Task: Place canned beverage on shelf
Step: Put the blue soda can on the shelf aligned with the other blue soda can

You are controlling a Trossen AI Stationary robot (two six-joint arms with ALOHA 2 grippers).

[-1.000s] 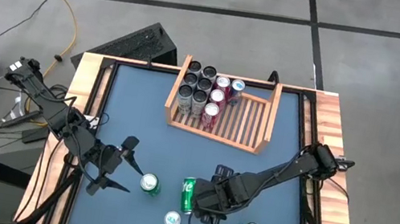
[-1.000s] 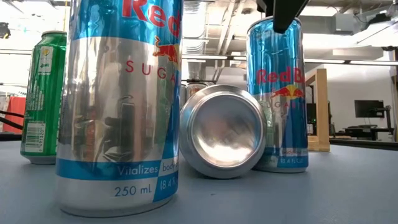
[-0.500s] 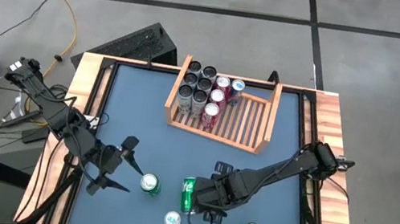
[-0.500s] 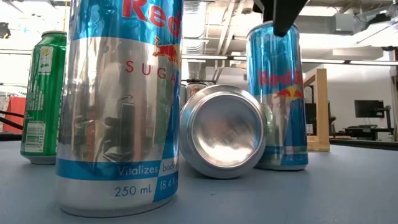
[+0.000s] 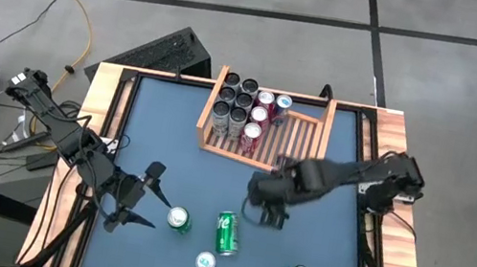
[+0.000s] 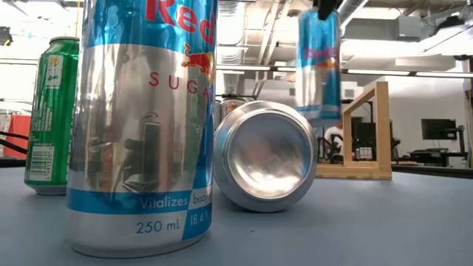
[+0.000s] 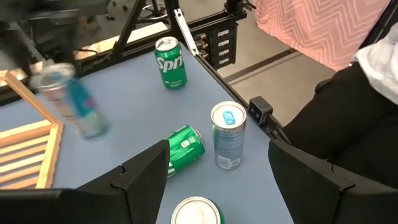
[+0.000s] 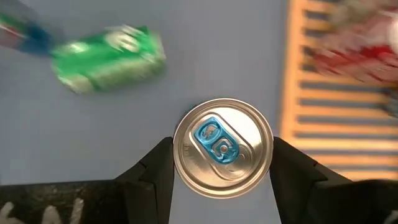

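Right gripper [image 8: 222, 163]: fingers clamped on a blue-and-silver Red Bull can [image 6: 319, 65], lifted clear of the blue surface [image 5: 169, 141], near the wooden shelf [image 5: 297, 161]. Left gripper [image 5: 147, 198]: parted, empty, beside an upright green can [image 5: 178, 220].

Overhead and tabletop-level views share the fallen green can [image 5: 225, 233].

The right gripper [image 5: 265, 196] hangs above the middle of the tabletop, raised clear of it, its 2 fingers [image 8: 163, 169] clamped on either side of a blue-and-silver can [image 8: 222, 147] held upright. The left gripper [image 5: 137, 196] waits near the tabletop's front left, fingers spread apart with nothing between them.
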